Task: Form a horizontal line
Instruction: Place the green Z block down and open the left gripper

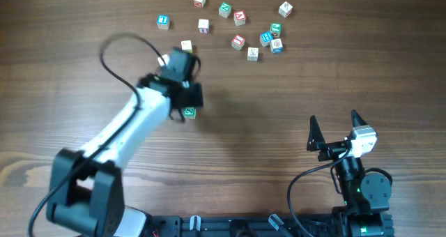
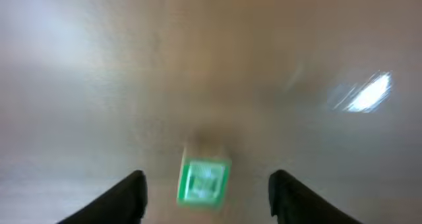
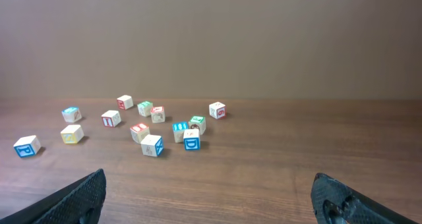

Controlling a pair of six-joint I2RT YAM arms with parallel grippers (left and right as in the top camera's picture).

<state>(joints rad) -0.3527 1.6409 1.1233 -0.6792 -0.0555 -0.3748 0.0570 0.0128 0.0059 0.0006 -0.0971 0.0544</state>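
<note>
Mid-table, left gripper (image 2: 207, 192), jaws apart, is above a lone green-faced cube (image 1: 189, 112), right gripper (image 1: 334, 125) spread idle near right; no horizontal line exists yet, loose cubes (image 1: 239, 42) lying far, and off-centre closure could skew the cube.

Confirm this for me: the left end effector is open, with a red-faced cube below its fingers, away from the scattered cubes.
Wrong on the colour. The cube below the fingers of the left end effector is green-faced, not red; the left wrist view shows it. The end effector is open, and the cube lies away from the scattered cubes.
</note>
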